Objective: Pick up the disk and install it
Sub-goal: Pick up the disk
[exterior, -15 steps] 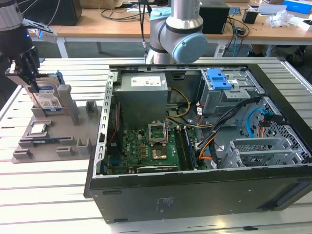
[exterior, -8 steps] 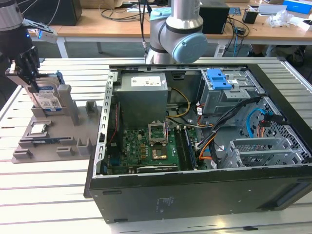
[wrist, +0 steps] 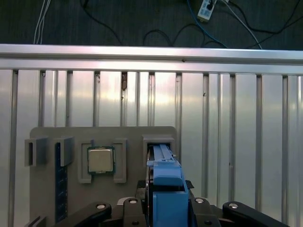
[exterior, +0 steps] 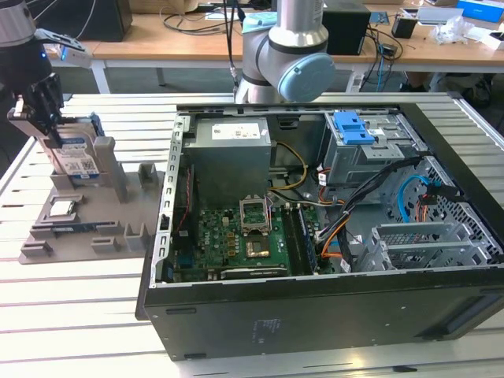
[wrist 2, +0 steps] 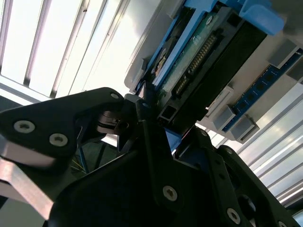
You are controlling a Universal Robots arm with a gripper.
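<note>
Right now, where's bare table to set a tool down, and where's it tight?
Free: the slats between the tray and the table edge, to the exterior view's left of the case. Also the slats between the tray and the rail in the first wrist view. Crowded: the tray around the disk, which the pincer grips, and inside the case.

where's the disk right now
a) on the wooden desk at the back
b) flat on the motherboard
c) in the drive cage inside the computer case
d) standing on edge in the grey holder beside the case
d: the disk stands on edge in a slot of the grey holder at the exterior view's left, outside the computer case, with the gripper right at it.
</note>
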